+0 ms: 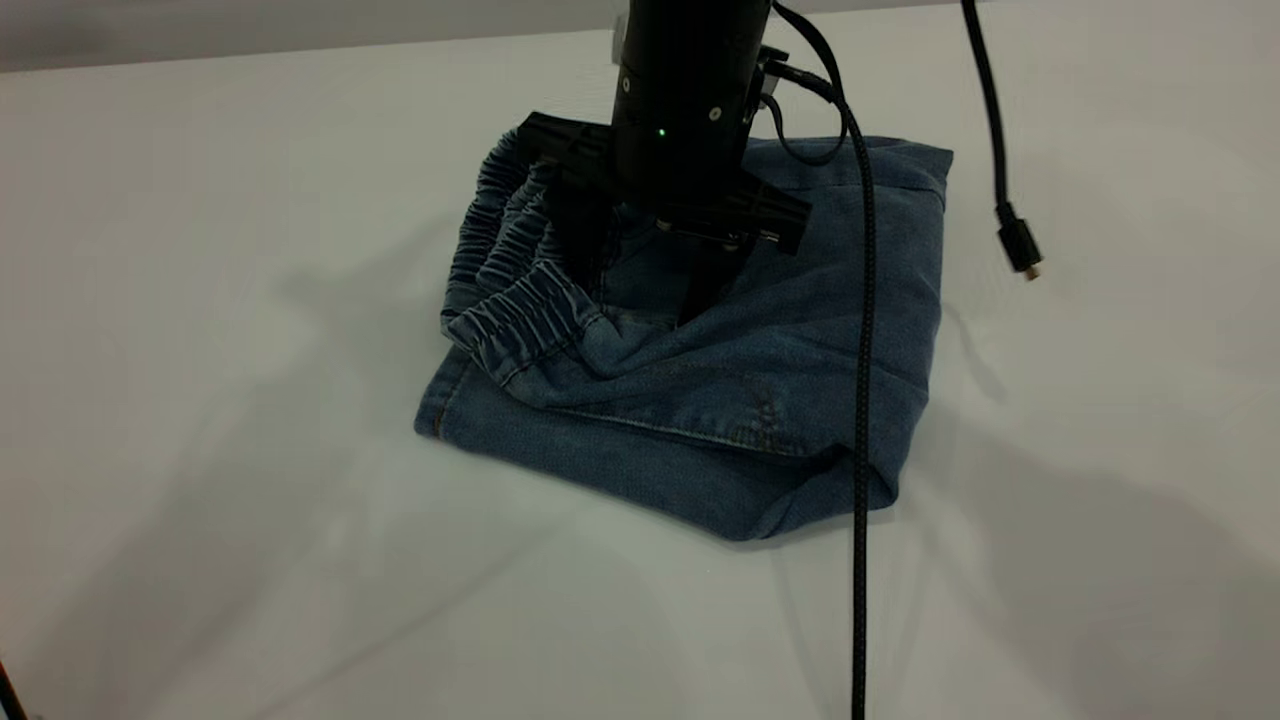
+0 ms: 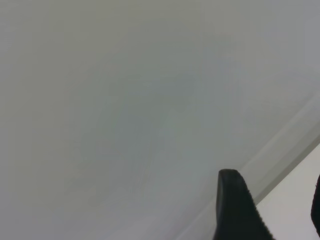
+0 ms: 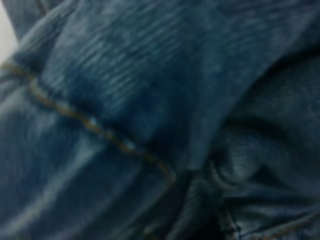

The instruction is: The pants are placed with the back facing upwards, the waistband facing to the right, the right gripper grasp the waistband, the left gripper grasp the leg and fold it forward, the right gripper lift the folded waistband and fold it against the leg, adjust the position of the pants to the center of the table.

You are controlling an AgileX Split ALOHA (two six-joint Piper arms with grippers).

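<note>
Pressing down into the folded pants (image 1: 720,400), the right gripper (image 1: 650,290) has denim gripped between its fingers; the waistband (image 1: 510,270) bunches just beside them. The second fold looks finished. Next comes letting go of the bundle.

The left gripper (image 2: 272,210) hangs apart over bare surface, fingers parted.

Looks like a robot lab or test bench, not anybody's home: the whole scene is one big plain white worktop (image 1: 200,400) with only a single pair of folded denim pants (image 1: 720,400) on it, no furniture or household clutter anywhere in view. A black robot arm (image 1: 690,90) with a little green status light comes down over it, a braided black cable (image 1: 860,450) trails loose across the cloth and worktop, and a second cable hangs with a bare plug (image 1: 1020,245) dangling in the air. The left wrist view shows the same bare pale surface and an edge strip, nothing that narrows the place down further.
</note>
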